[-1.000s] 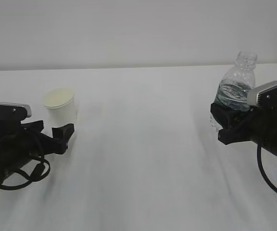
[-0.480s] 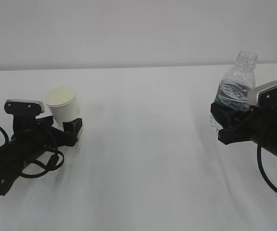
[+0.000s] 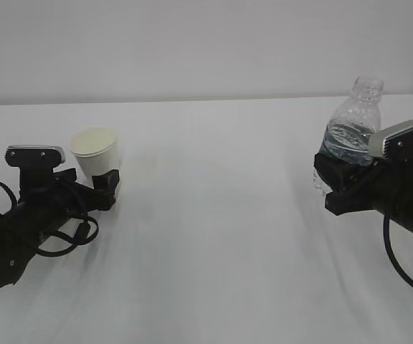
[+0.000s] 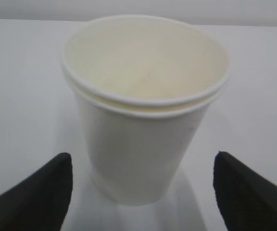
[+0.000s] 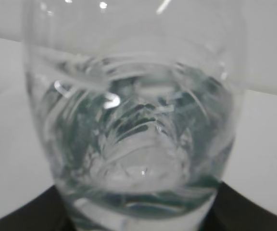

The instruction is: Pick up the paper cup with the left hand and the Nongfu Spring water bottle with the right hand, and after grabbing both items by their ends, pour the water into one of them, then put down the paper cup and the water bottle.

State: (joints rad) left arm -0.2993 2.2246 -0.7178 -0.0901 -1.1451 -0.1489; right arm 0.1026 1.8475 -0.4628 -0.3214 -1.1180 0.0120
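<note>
Between the wide-spread fingers of the left hand (image 3: 92,185) stands the paper cup (image 3: 97,151), upright on the white surface (image 3: 214,215), with a clear gap to each fingertip in the left wrist view. Far across the surface, the right hand (image 3: 330,188) has its fingers clamped around the lower body of the Nongfu Spring water bottle (image 3: 352,129), which stands upright, uncapped and partly filled with water, its neck rising above the fingers.
</note>
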